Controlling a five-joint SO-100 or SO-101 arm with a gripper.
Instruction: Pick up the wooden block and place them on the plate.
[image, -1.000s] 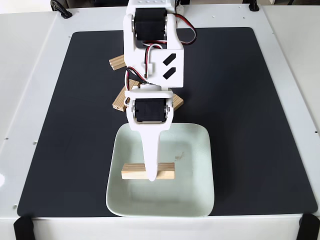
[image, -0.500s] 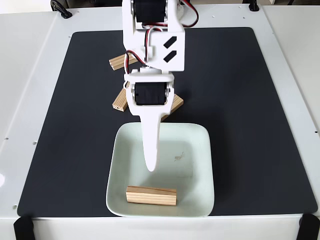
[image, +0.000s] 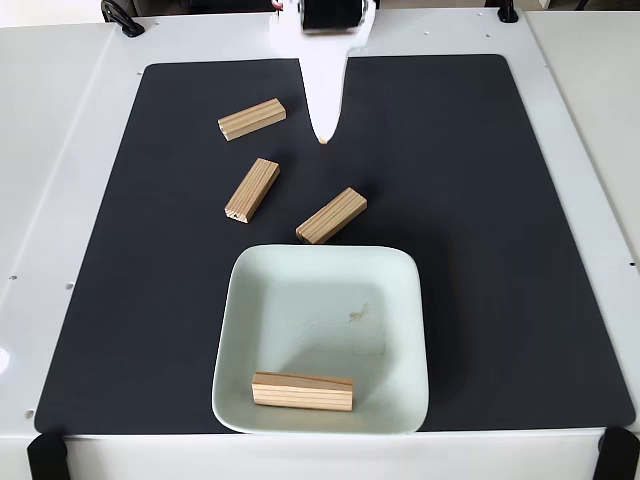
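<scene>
- One wooden block lies inside the plate, near its front rim, long axis left-right.
- The gripper hovers well apart up top; whether its fingers are spread is unclear.

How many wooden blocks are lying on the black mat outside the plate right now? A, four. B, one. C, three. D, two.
C: three wooden blocks lie on the black mat, and a fourth block sits inside the plate.
</scene>
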